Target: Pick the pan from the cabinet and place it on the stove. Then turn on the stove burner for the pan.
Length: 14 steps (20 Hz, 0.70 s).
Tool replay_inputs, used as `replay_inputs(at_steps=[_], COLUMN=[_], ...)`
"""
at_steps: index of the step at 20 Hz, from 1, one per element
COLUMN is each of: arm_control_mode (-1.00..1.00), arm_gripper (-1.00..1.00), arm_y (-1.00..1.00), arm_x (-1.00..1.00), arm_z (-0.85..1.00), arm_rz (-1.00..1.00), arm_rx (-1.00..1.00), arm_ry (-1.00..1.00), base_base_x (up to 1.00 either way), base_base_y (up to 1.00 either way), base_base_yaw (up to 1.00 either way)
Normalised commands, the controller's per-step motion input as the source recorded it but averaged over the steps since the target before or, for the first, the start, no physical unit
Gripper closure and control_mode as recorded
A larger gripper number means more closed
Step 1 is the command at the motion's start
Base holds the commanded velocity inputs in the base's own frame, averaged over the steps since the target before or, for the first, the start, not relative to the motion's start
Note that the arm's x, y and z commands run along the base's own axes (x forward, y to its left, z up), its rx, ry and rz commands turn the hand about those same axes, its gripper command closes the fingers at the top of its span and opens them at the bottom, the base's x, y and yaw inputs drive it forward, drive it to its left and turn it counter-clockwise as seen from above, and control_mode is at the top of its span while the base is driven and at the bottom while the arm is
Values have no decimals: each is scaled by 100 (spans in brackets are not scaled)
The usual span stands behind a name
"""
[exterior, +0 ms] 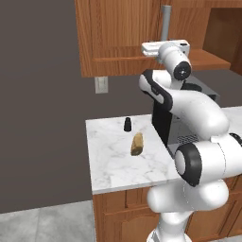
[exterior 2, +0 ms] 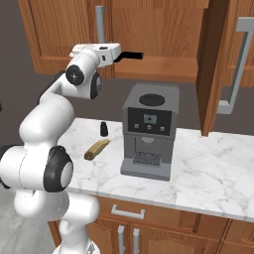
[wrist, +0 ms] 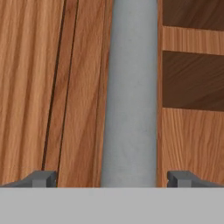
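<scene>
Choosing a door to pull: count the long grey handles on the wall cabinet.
2. Left handle on the shut door, between the open gripper's tips; right handle on the open door. More may be hidden out of frame.

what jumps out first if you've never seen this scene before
The white arm's gripper is raised to the reddish cabinet, its open fingertips either side of the grey bar handle of a closed door. On the marble counter below stands a grey coffee machine, with a bread roll and a small dark shaker to its left. A cabinet door on the right hangs open.
</scene>
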Motion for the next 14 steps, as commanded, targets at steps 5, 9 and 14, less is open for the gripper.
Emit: replay_inputs(at_steps=[5,9,14], arm_control_mode=[-100,-100,-100], arm_gripper=[100,100,100], arm_y=[6,4,4], arm_x=[39,28,3], arm_z=[-14,-12,-11], arm_rz=[0,1,1], arm_rx=[0,0,-1], arm_ry=[0,0,3], base_base_x=[0,0,0], base_base_y=[0,0,0], base_base_yaw=[0,0,0])
